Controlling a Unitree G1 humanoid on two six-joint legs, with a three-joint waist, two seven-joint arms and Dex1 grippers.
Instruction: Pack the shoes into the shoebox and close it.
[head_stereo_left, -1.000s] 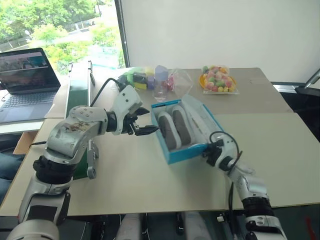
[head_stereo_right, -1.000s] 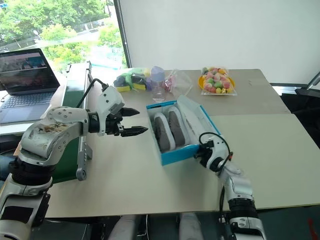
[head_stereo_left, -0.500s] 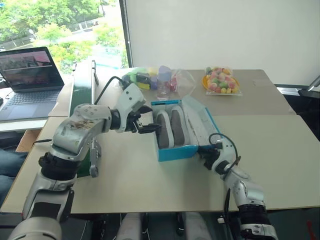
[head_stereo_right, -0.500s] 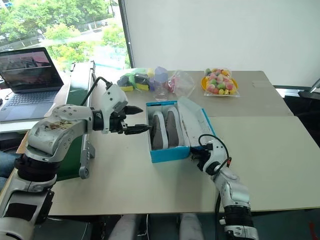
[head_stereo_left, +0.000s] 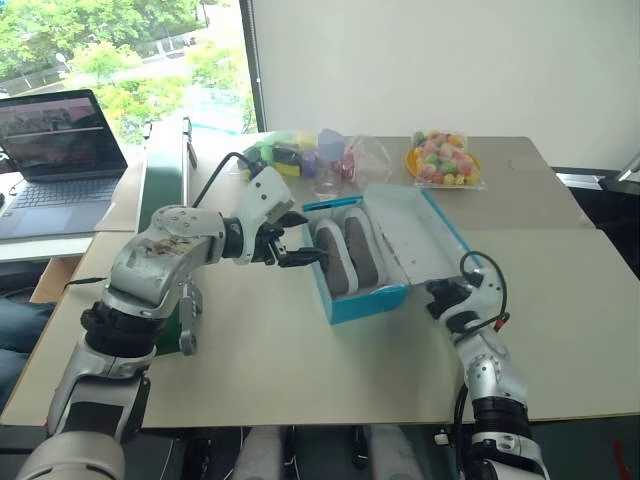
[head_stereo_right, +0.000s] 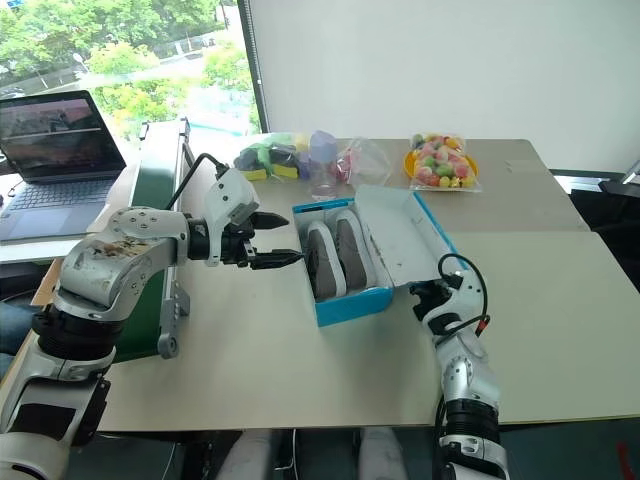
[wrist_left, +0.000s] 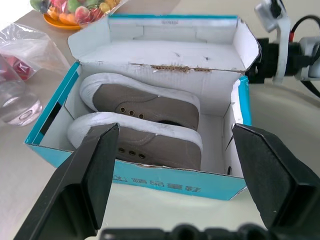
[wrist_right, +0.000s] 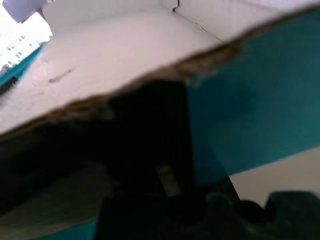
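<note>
A: Shoebox (head_stereo_left: 368, 262) is sitting near the middle of the table (head_stereo_left: 300, 370), and both shoes (head_stereo_left: 347, 254) are lying inside it side by side, long axes running with the box's length, from the near edge towards the far edge.

B: So the lid is what matters now?

A: Right. The lid (head_stereo_left: 412, 240) is hanging open off the box's right long side, white inside facing up. The right gripper (head_stereo_right: 428, 297) is sitting just under the lid's near corner, clearly the closer arm, fingers clenched with nothing between them.

B: And the other one?

A: The left gripper (head_stereo_right: 268, 250) is hovering just off the box's left long wall, fingers spread wide and empty, pointing across at the shoes.

B: What's changing from a second back?

A: The lid is lying much flatter, tipped out to the right, where it was standing nearly upright against the shoes. The right gripper is now further right and a bit higher. The left one is holding its place. The box itself is staying at a similar slant.

B: Next move?

A: My guess: the lid's hinge line is running along the box's length, so it needs swinging up and leftward over the shoes.
</note>
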